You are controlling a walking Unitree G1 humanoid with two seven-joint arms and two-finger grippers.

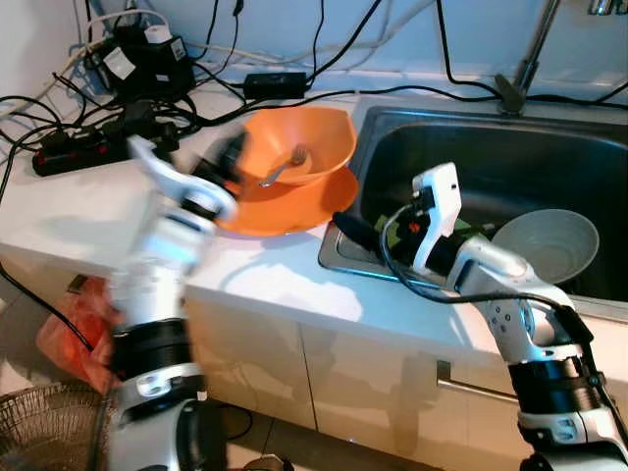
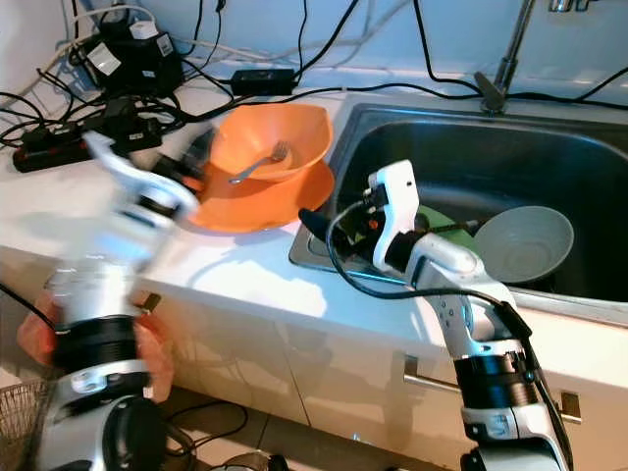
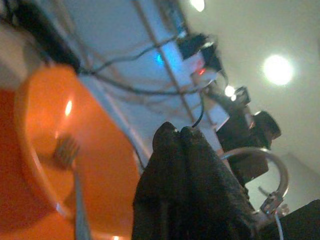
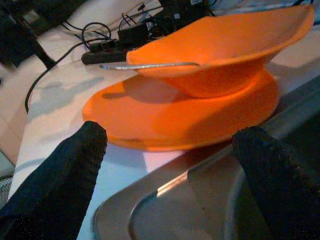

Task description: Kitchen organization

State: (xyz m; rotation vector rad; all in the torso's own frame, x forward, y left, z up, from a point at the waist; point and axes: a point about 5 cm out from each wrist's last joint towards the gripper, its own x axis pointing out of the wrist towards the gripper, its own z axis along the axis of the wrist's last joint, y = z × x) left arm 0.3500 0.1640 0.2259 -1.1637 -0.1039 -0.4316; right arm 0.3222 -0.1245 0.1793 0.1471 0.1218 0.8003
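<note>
Two pincers at one orange bowl by the sink

Nearest, the right pincer [image 4: 165, 165] hangs fingers apart over the sink [image 1: 339, 257] rim. Beyond on the white counter [image 1: 88, 211] sits one orange bowl [image 1: 304, 147] holding one fork [image 1: 285, 169], atop one orange plate [image 1: 280, 211]. The blurred left pincer [image 3: 182, 165], fingers together, is at the bowl's left.

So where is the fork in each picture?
Left eye view: the fork lies in the orange bowl, upper middle.
Right eye view: the fork sits in the same bowl, a little further left.
Left wrist view: its tines show against the bowl, at the picture's lower left.
Right wrist view: its handle sticks out over the bowl's rim.
Shared landmark: the orange plate under the bowl.
</note>
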